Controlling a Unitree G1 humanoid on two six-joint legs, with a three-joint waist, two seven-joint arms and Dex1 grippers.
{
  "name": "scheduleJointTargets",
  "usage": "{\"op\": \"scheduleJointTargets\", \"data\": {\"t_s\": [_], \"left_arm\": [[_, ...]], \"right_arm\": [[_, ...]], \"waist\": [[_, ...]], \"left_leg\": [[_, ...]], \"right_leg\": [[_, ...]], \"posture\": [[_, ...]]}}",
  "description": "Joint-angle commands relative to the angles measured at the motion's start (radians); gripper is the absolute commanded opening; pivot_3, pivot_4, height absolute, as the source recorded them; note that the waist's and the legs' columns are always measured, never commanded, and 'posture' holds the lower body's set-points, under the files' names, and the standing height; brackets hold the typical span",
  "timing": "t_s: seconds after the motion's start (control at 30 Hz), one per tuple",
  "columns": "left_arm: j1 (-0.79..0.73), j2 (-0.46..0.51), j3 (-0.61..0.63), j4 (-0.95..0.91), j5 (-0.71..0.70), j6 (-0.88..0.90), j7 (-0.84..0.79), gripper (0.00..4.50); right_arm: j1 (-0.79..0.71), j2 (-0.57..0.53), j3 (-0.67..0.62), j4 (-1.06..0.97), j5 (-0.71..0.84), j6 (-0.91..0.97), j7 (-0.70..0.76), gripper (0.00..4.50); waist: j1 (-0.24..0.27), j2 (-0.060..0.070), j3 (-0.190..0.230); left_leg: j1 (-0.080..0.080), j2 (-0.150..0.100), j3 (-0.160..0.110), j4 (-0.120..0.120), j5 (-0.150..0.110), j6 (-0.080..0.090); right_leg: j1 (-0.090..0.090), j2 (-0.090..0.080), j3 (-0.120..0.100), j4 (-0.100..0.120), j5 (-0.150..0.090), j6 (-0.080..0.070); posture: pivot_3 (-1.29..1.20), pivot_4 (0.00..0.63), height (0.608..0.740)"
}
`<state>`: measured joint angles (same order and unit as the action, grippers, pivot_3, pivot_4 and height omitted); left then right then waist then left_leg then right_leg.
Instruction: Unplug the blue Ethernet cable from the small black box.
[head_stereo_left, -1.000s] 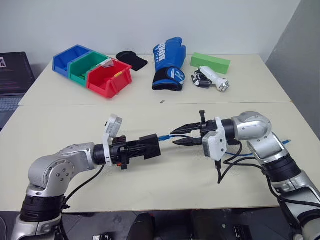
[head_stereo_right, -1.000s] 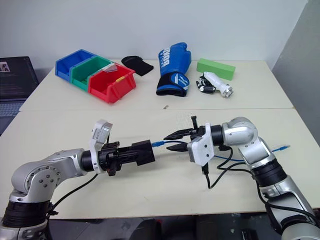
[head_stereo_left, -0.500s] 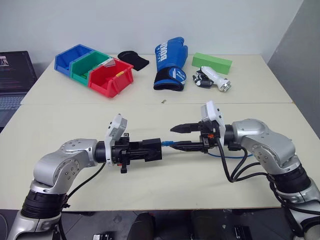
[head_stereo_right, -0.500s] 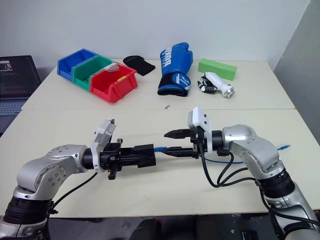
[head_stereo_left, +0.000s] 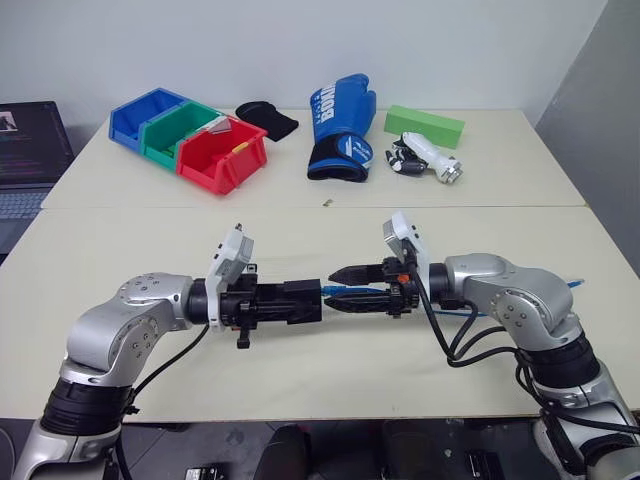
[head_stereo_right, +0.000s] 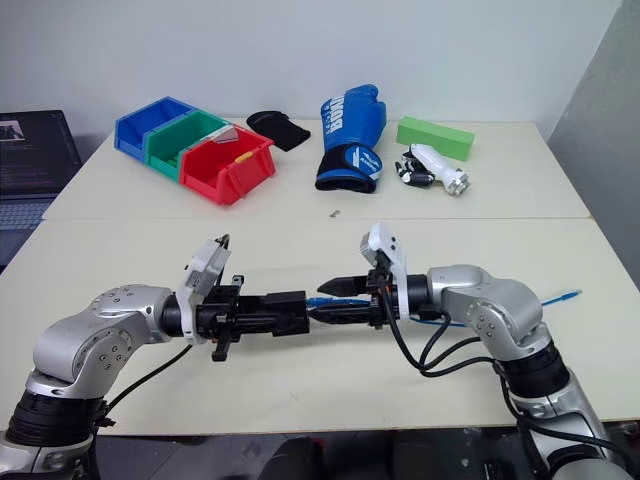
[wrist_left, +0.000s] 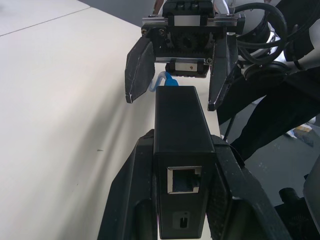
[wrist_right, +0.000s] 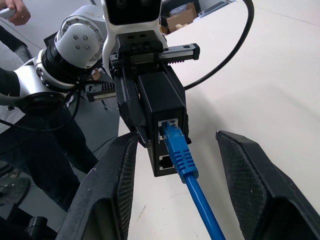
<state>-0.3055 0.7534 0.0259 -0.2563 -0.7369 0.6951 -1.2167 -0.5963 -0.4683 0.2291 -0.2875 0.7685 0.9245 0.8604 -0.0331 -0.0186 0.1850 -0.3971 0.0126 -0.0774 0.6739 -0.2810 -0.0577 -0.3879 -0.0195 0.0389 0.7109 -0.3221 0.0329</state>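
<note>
Blue Ethernet cable (wrist_right: 186, 161), limp and light, sits plugged into the small black box (wrist_right: 162, 106) at frame centre, clamped rigid by the left gripper (head_stereo_left: 285, 301); right gripper (wrist_right: 177, 165) straddles its stiff plug, jaws apart; probably pinch there.

Both arms are built of rounded silver-grey metal shells joined by black rings, with screw holes ringing the elbow discs. Black cables loop loosely from each forearm. A white plastic camera housing sits on each wrist, ahead of black two-fingered grippers with textured inner pads.
</note>
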Motion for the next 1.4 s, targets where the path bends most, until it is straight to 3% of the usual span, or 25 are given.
{"op": "scheduleJointTargets", "data": {"t_s": [0.03, 0.13, 0.53, 0.73, 0.8, 1.0, 1.4], "left_arm": [[0.005, 0.016, 0.014, 0.002, 0.005, -0.021, -0.018, 0.79], [0.005, 0.014, 0.014, 0.007, 0.008, -0.025, -0.019, 0.79], [-0.003, -0.012, 0.006, 0.027, 0.02, -0.035, -0.008, 0.79], [0.011, -0.009, 0.004, 0.021, 0.027, -0.04, -0.023, 0.79], [0.012, -0.005, 0.002, 0.023, 0.03, -0.043, -0.03, 0.79], [0.014, -0.011, -0.002, 0.024, 0.03, -0.048, -0.035, 0.79], [0.009, -0.012, -0.003, 0.021, 0.03, -0.044, -0.028, 0.79]], "right_arm": [[-0.007, 0.016, -0.024, -0.014, 0.007, -0.001, -0.006, 2.63], [-0.008, 0.017, -0.02, -0.013, 0.0, -0.002, -0.003, 2.63], [-0.01, 0.02, -0.001, -0.019, -0.044, -0.028, 0.004, 0.01], [-0.009, 0.02, -0.011, -0.011, -0.041, -0.029, 0.033, 0.01], [-0.006, 0.019, -0.026, -0.005, -0.022, -0.019, 0.046, 0.72], [0.001, 0.019, -0.052, 0.015, 0.016, 0.028, 0.055, 2.08], [0.021, 0.055, -0.037, -0.004, -0.014, 0.031, -0.009, 2.13]], "waist": [[0.0, 0.0, 0.0], [0.0, 0.0, 0.0], [0.0, 0.0, 0.0], [0.0, 0.0, 0.0], [0.0, 0.0, 0.0], [0.0, 0.0, 0.0], [0.0, 0.0, 0.0]], "left_leg": [[0.0, 0.0, 0.0, 0.0, 0.0, 0.0], [0.0, 0.0, 0.0, 0.0, 0.0, 0.0], [0.0, 0.0, 0.0, 0.0, 0.0, 0.0], [0.0, 0.0, 0.0, 0.0, 0.0, 0.0], [0.0, 0.0, 0.0, 0.0, 0.0, 0.0], [0.0, 0.0, 0.0, 0.0, 0.0, 0.0], [0.0, 0.0, 0.0, 0.0, 0.0, 0.0]], "right_leg": [[0.0, 0.0, 0.0, 0.0, 0.0, 0.0], [0.0, 0.0, 0.0, 0.0, 0.0, 0.0], [0.0, 0.0, 0.0, 0.0, 0.0, 0.0], [0.0, 0.0, 0.0, 0.0, 0.0, 0.0], [0.0, 0.0, 0.0, 0.0, 0.0, 0.0], [0.0, 0.0, 0.0, 0.0, 0.0, 0.0], [0.0, 0.0, 0.0, 0.0, 0.0, 0.0]], "posture": [[0.0, 0.15, 0.74], [0.0, 0.15, 0.74], [0.0, 0.15, 0.74], [0.0, 0.15, 0.74], [0.0, 0.15, 0.74], [0.0, 0.15, 0.74], [0.0, 0.15, 0.74]]}}
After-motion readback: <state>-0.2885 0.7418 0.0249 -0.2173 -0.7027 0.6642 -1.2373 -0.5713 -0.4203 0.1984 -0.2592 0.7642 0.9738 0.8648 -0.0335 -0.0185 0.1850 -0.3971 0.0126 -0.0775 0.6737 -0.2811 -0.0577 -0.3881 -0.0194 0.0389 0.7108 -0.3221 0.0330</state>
